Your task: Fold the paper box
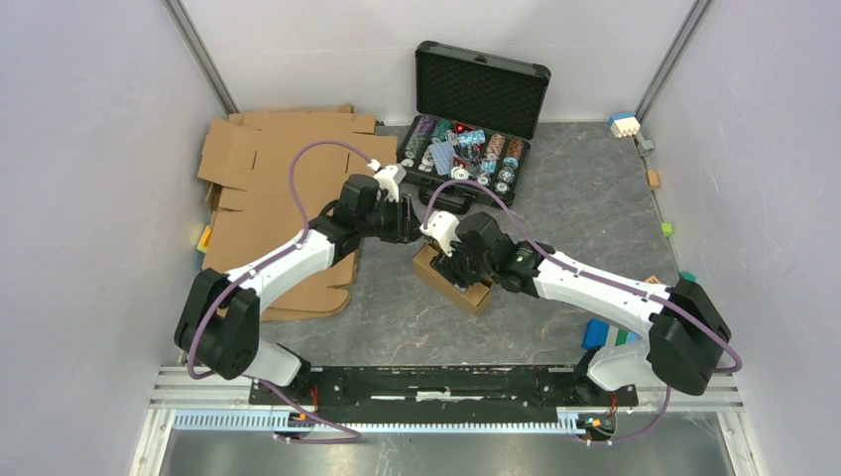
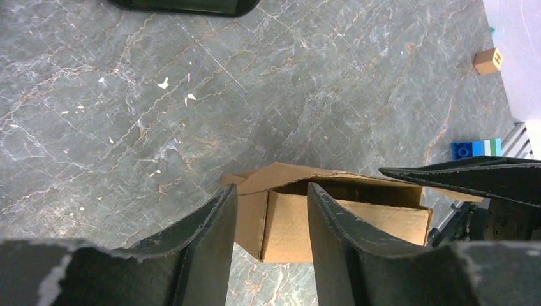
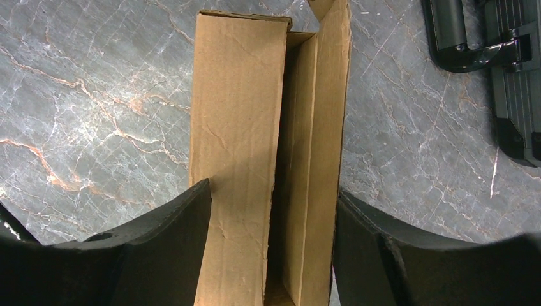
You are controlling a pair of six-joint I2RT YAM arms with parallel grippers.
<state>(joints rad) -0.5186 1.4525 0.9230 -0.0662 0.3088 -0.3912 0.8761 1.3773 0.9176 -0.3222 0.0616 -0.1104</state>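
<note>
Top view: the paper box (image 1: 476, 294) is lying on the surface (image 1: 585, 218) under the right hand (image 1: 448, 260), the left hand (image 1: 409, 223) hanging just beside it.

Left wrist: I am seeing that hand released over the box's corner; closing askew could be crushing the top flap (image 2: 287, 173).

Right wrist: the right hand is straddling the box; I cannot tell whether it is squeezing. Uneven pressure could be buckling the walls.

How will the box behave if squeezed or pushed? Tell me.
Probably light: the box is thin, seemingly empty corrugated card. Likely floppy: its top flap isn't closed, a gap shows beside it, so a squeeze may buckle the walls. Pushed, it should slide on the smooth table rather than tip, being low and long.
</note>
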